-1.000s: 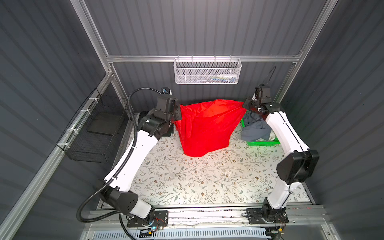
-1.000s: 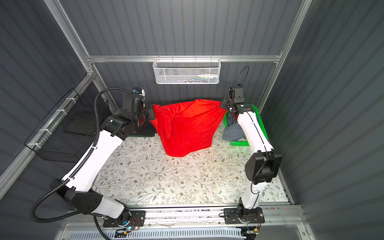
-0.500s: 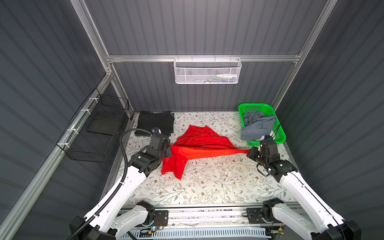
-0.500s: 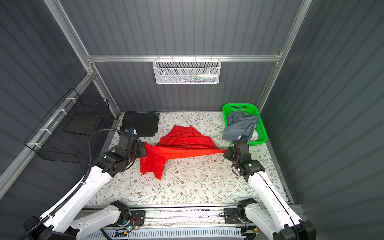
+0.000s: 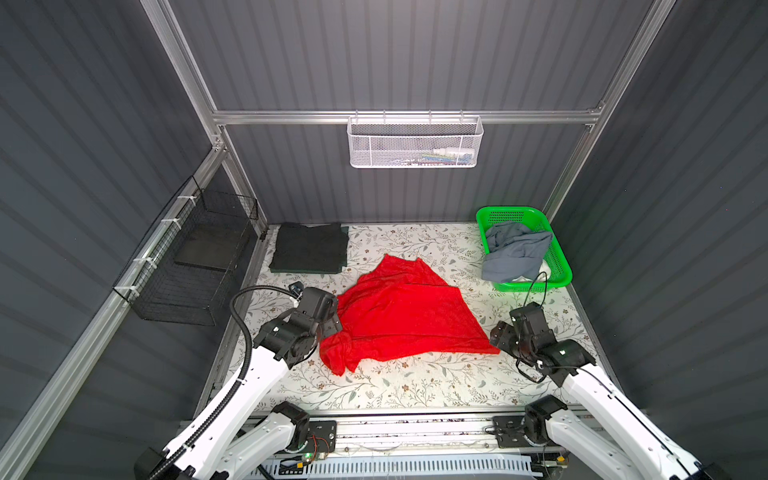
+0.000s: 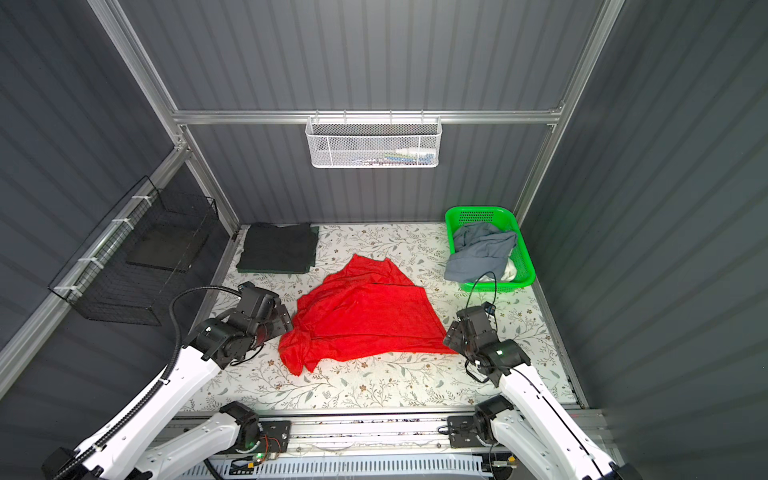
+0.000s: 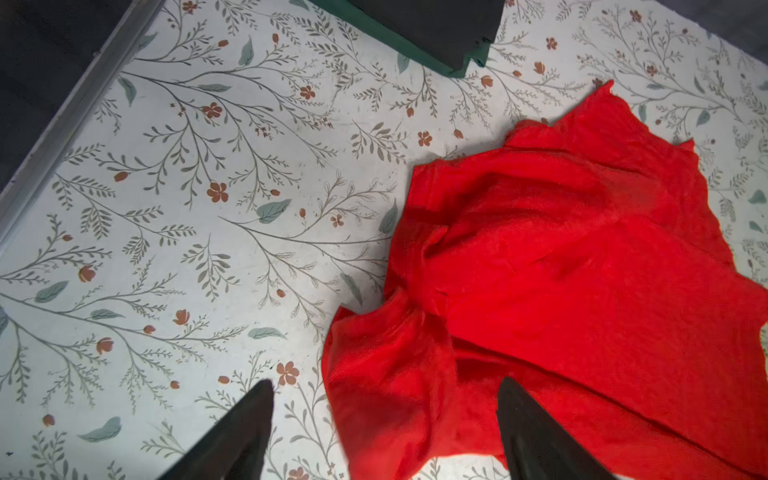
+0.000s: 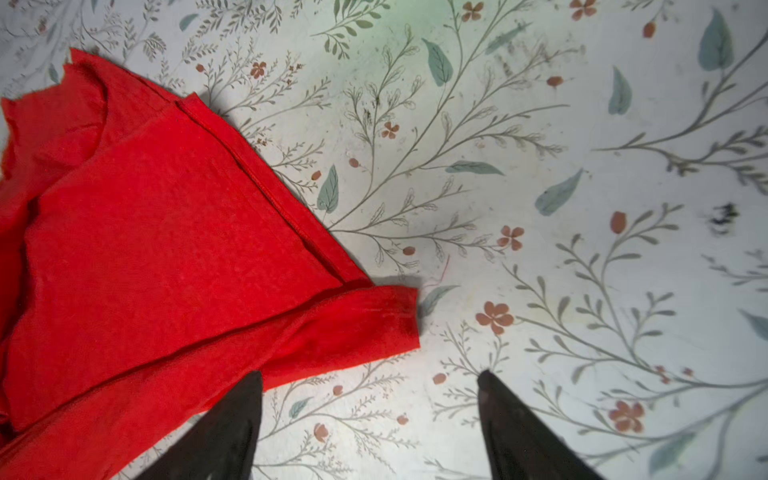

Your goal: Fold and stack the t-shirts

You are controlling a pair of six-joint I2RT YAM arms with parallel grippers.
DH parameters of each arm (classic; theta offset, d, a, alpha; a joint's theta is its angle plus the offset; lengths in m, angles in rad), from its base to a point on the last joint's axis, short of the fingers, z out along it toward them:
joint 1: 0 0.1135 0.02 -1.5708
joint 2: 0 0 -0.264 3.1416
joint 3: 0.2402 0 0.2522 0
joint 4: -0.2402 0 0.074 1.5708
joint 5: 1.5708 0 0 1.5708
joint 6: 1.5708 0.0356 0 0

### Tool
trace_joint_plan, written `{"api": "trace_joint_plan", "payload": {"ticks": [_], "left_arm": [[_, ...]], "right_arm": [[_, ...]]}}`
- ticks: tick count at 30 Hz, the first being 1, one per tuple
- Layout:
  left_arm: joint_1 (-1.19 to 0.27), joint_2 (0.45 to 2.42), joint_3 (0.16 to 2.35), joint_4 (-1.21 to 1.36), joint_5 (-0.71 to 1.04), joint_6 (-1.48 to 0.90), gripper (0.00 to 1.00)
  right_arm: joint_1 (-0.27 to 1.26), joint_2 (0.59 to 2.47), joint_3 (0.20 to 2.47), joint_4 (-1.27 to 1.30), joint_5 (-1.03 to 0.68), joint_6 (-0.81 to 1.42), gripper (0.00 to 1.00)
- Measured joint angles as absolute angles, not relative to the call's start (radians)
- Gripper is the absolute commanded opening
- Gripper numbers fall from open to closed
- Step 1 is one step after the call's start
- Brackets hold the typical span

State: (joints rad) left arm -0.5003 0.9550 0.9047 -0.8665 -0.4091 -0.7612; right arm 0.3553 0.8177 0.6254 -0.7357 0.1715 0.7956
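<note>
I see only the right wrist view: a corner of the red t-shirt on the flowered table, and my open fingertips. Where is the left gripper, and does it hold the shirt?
Observer: The left gripper is open over the opposite, bunched end of the red t-shirt; it holds nothing.
Operator: Are other shirts waiting?
Observer: Yes, a grey-blue t-shirt lies in the green basket at the far right corner, draped over its rim.
Operator: And where is the stack?
Observer: Folded dark t-shirts lie at the far left corner, apart from the red one.
</note>
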Motion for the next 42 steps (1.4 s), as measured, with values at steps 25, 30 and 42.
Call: {"api": "trace_joint_plan", "payload": {"ticks": [25,30,42], "left_arm": [[-0.500,1.930,1.485,-0.464,-0.196,-0.403,0.86],[-0.500,2.115,1.626,-0.466,-0.153,-0.375,0.78],[-0.500,2.273,1.814,-0.547,-0.115,-0.311,0.00]], "right_arm": [[0.344,1.871,1.266,-0.467,-0.063,0.594,0.72],[0.344,1.895,1.251,-0.450,-0.076,0.582,0.53],[0.276,1.867,1.134,-0.359,-0.131,0.622,0.00]]}}
